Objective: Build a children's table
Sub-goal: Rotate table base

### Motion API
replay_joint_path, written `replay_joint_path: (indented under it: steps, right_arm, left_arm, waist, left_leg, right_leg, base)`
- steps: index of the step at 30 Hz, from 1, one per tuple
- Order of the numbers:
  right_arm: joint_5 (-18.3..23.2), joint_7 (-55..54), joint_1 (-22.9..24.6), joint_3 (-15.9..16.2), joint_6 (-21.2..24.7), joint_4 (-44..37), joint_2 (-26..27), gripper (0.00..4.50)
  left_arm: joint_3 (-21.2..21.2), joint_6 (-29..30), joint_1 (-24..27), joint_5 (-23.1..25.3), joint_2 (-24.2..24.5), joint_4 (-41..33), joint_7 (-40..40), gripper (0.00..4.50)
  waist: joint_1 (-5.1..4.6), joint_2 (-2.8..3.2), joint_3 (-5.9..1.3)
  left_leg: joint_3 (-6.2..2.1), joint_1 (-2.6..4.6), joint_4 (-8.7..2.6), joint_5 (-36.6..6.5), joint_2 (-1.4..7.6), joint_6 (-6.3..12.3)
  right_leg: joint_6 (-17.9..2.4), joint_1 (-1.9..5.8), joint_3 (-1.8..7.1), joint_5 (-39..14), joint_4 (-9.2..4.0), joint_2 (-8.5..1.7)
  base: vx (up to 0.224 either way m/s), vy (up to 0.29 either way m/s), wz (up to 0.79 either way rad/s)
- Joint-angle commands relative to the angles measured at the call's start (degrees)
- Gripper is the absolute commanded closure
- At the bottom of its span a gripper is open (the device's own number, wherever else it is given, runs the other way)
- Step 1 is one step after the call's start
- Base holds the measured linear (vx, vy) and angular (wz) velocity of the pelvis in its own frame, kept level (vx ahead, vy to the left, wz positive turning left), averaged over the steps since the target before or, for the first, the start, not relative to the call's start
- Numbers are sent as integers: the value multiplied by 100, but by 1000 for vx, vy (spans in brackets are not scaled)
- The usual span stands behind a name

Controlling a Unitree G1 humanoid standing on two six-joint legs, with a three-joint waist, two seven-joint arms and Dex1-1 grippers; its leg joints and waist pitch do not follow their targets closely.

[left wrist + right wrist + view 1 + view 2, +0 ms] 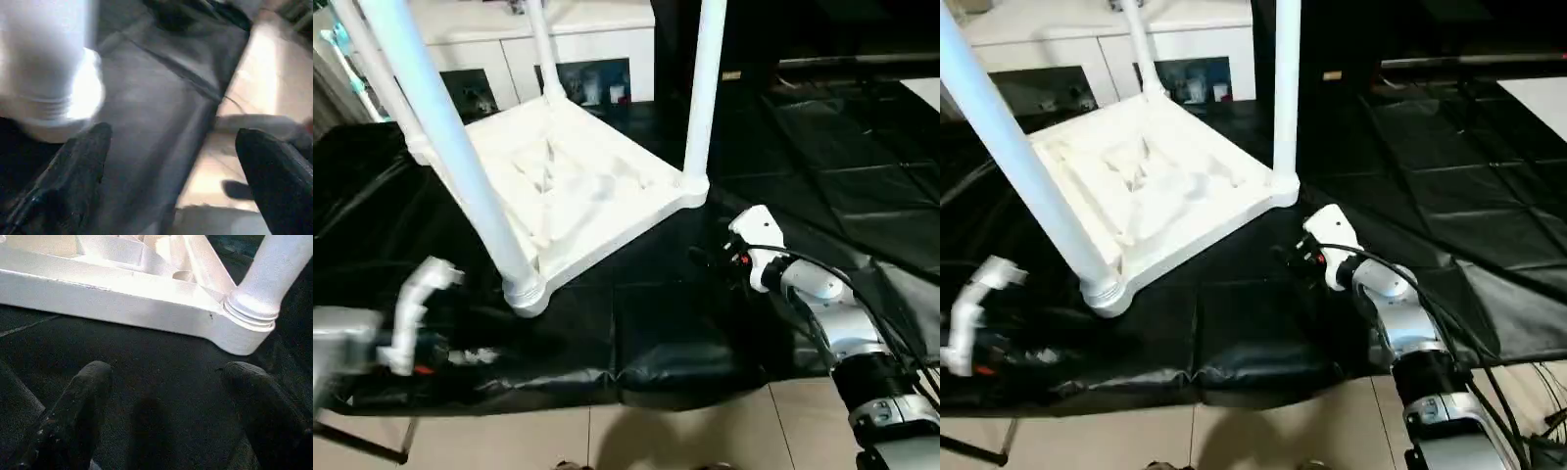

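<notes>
The children's table lies upside down on the black-covered work table. Its white ribbed underside (578,186) faces up and several white legs stand in the corner sockets. The nearest leg (450,147) rises from the front corner socket (524,292), and another leg (700,88) from the right corner socket (244,333). My left gripper (171,134) is open, just beside the front corner socket (54,103), touching nothing. My right gripper (168,367) is open over the black cover, a short way in front of the right corner. It holds nothing.
A white cabinet (509,59) with glass doors stands behind the work table. The black cover's front edge (666,387) drops to a tiled floor (705,431). Black sheets (862,166) cover the work table at the right. My right forearm (842,333) trails cables.
</notes>
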Motion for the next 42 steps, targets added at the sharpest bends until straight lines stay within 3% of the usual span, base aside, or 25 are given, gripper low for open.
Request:
replay_joint_path:
  steps: [1,8,11,14,19,20,22,25,29,35,38,39,42]
  right_arm:
    - [-40,18,32,64,-34,-95,25,54]
    - [-60,46,32,83,-58,-43,45,54]
    - [-76,37,31,115,-45,-27,82,54]
    - [-50,71,35,148,-15,-46,125,54]
    - [652,1052,317,205,273,-740,236,54]
    - [1017,1824,610,458,565,-1350,75,54]
    - [1106,2064,708,556,694,-1536,-3,54]
    - [1271,2577,977,819,999,-1951,-249,54]
    - [1193,2490,992,735,1032,-1888,-201,54]
    - [1284,2556,981,733,1296,-2089,-285,54]
    - [769,1801,677,672,1034,-1504,-169,54]
    - [769,1801,677,672,1034,-1504,-169,54]
    - [187,288,80,433,972,-321,6,54]
  left_arm:
    - [333,-355,-158,143,123,260,148,2]
    - [696,-846,-589,-48,-112,695,342,2]
    - [746,-892,-711,-205,-365,599,329,2]
    - [683,-1198,-833,-64,-543,784,438,2]
    - [626,-1324,-1006,-114,-941,918,434,2]
    - [591,-1162,-1003,-237,-1045,793,347,2]
    - [569,-1091,-1003,-285,-1088,719,315,2]
    - [475,-846,-971,-461,-1240,467,206,2]
    - [306,-764,-944,-509,-1417,259,172,2]
    - [-1,-499,-976,-612,-1835,-277,205,2]
    - [-372,-394,-1042,-629,-2213,-609,248,2]
    - [-372,-394,-1042,-629,-2213,-609,248,2]
    - [-702,-525,-1232,-463,-2684,-656,348,2]
  waist:
    - [-11,26,-332]
    - [11,-2,-339]
    - [15,-27,-343]
    - [18,-37,-355]
    - [42,-47,-379]
    - [39,-48,-379]
    - [56,-47,-379]
    - [77,-50,-371]
    - [97,-72,-354]
    - [158,-92,-376]
    - [156,-109,-390]
    - [151,-108,-384]
    - [134,-116,-397]
  left_leg:
    - [-108,221,-470,-1922,185,16]
    - [-102,225,-463,-1870,190,-2]
    - [-101,204,-460,-1795,194,16]
    - [-100,182,-436,-1635,188,91]
    - [-105,168,-420,-1465,210,236]
    - [-109,153,-421,-1417,208,286]
    - [-106,172,-413,-1405,223,389]
    - [-99,170,-418,-1469,227,376]
    - [-105,181,-438,-1667,227,187]
    - [-98,177,-412,-1417,230,224]
    - [-97,158,-395,-1197,218,231]
    - [-95,160,-395,-1211,210,216]
    - [-90,167,-379,-1174,189,149]
  right_leg:
    - [-1314,217,204,-1613,-368,-227]
    - [-1331,224,213,-1560,-362,-242]
    - [-1382,241,212,-1502,-346,-250]
    - [-1355,257,212,-1442,-344,-255]
    - [-1366,278,209,-1232,-310,-261]
    - [-1382,294,199,-1155,-301,-255]
    - [-1381,288,203,-1056,-294,-234]
    - [-1449,273,203,-1167,-316,-246]
    - [-1371,253,219,-1593,-359,-267]
    - [-1340,260,227,-1444,-348,-267]
    - [-1369,259,222,-1342,-339,-277]
    - [-1367,261,219,-1394,-349,-272]
    - [-1375,264,217,-1455,-357,-268]
  base:
    - [0,0,0]
    - [0,0,0]
    - [0,0,0]
    - [0,0,0]
    - [0,0,0]
    - [0,0,0]
    - [0,0,0]
    - [0,0,0]
    - [0,0,0]
    - [0,0,0]
    - [0,0,0]
    - [0,0,0]
    - [0,0,0]
